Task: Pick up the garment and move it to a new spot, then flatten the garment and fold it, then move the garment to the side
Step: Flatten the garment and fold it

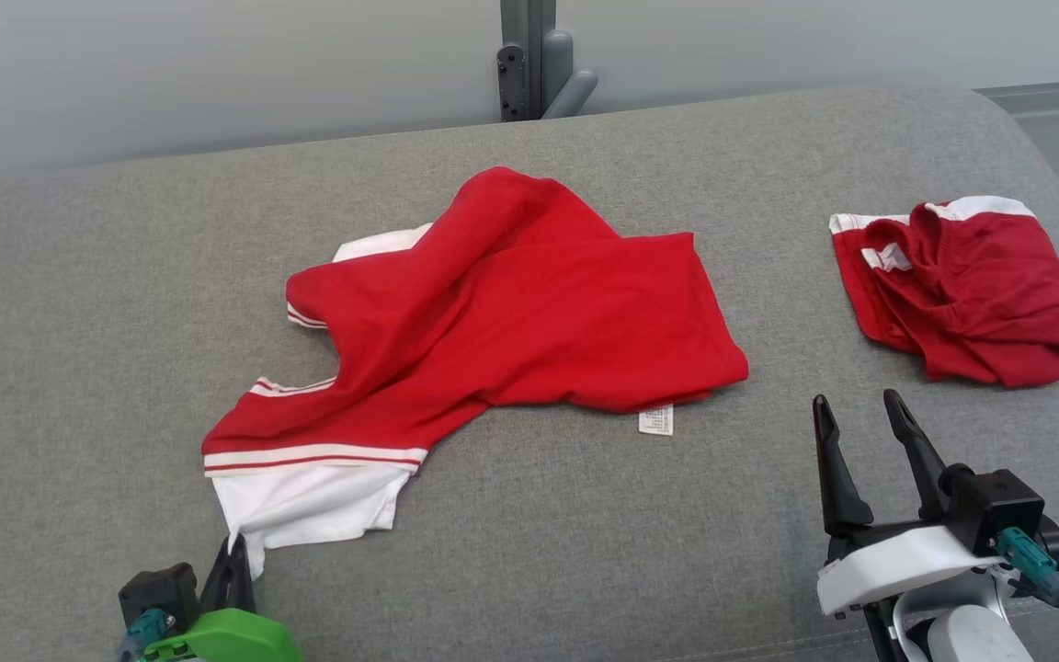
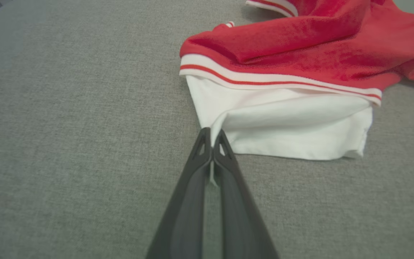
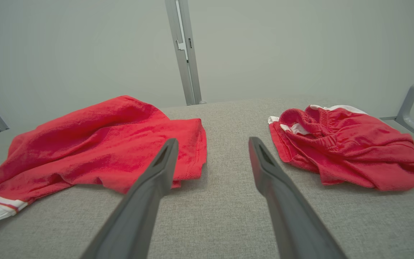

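Observation:
A red garment (image 1: 511,303) with white sleeve ends and red-and-white trim lies rumpled across the middle of the grey padded surface (image 1: 79,303). Its near white sleeve (image 2: 282,129) points toward me. My left gripper (image 1: 233,552) is shut on the corner of that white sleeve; the left wrist view shows the gripper (image 2: 212,135) with white cloth pinched between its closed fingers. Low on the right, my right gripper (image 1: 856,409) stands open above the surface, holding nothing. In the right wrist view it (image 3: 210,144) points at the gap beside the garment (image 3: 95,147).
A second red garment with white trim (image 1: 962,285) lies bunched at the right, also visible as a heap (image 3: 343,144) from the right wrist. A grey metal post (image 1: 534,60) rises behind the far edge. The surface curves away at the right end.

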